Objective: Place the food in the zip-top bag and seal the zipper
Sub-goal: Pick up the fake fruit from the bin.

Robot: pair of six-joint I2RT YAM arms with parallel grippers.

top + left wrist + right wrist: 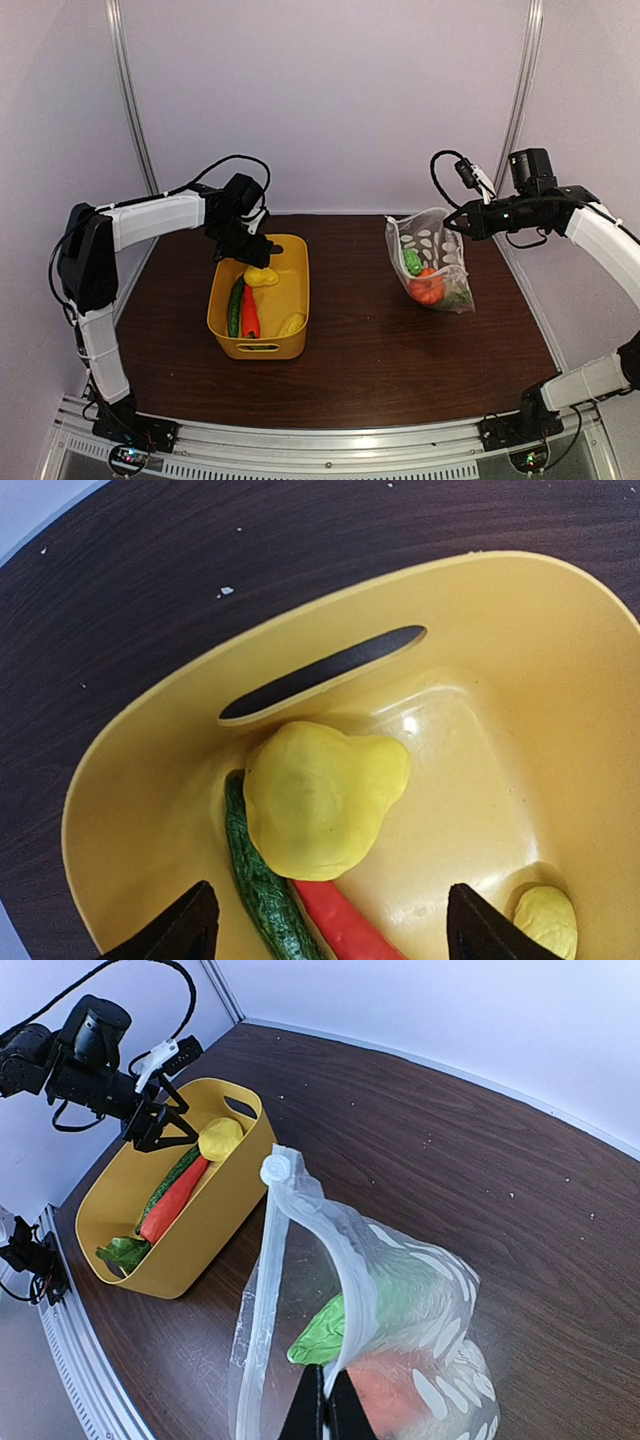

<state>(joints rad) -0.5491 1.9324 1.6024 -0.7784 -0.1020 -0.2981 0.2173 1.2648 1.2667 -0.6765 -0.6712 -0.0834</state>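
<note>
Top external view: the yellow tub (286, 346) stands on the dark table (380, 360), and the zip-top bag (436, 250) hangs to the right of it, well apart, with its lower end down at the tabletop. The right gripper (462, 222) is pressed together on the bag's upper edge. In the right wrist view its fingers (322, 1412) pinch the plastic just below the zipper (345, 1260), which arcs up as a thin clear strip, and the mouth gapes open. Inside the bag lie a green piece (412, 262) and the orange pumpkin (428, 288).

The left gripper (245, 252) hovers over the far end of the tub with its jaws spread wide, touching nothing. Its wrist camera looks straight down on the yellow piece (320, 800), which sits against the tub's far wall below the handle slot. The cucumber (258, 880) and the carrot (345, 930) lie side by side along the tub's left half, their far ends tucked under the yellow piece. A smaller yellow piece (545, 920) rests alone toward the tub's right side. From the right wrist a leafy green piece (122, 1252) shows at the tub's near end — beside the carrot's thick end.
</note>
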